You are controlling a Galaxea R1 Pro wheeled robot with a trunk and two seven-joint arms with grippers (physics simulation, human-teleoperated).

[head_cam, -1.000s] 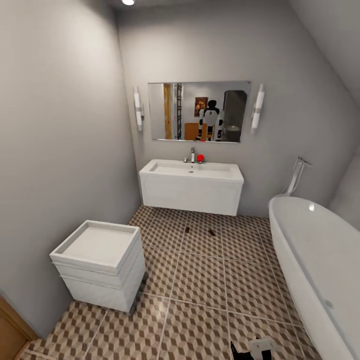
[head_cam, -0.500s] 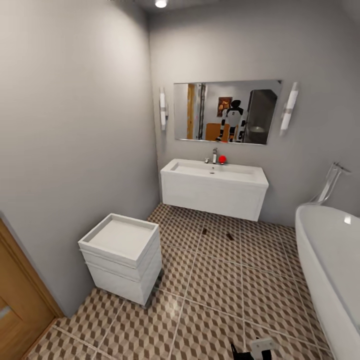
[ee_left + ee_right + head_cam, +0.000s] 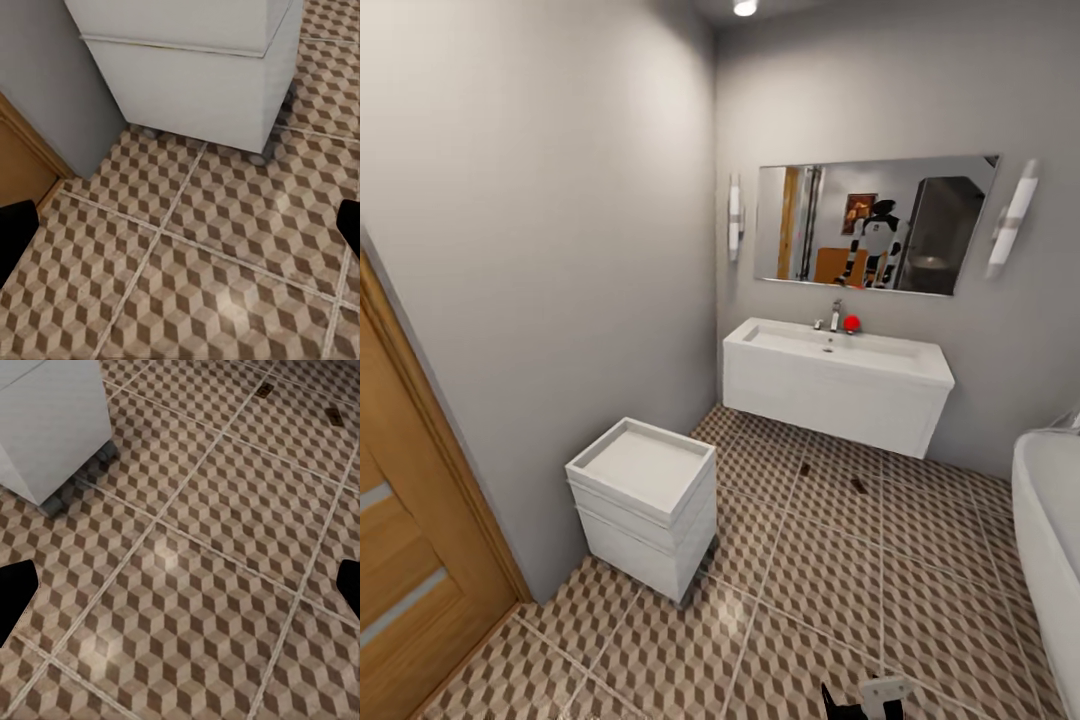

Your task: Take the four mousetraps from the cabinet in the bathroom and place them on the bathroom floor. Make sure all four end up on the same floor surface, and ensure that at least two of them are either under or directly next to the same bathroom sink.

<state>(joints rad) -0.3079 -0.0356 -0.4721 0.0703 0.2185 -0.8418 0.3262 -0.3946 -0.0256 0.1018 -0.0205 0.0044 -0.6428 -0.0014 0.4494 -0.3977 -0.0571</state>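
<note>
Two mousetraps lie before the sink; view swung left; both tools open, empty.

Two mousetraps on the floor before the sink are too small to make out. The bathtub and door are cut off at picture edges.

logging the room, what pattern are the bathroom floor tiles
A brown, beige and white 3D-cube print with pale grout lines on the bathroom floor, clearest in the right wrist view.
</note>
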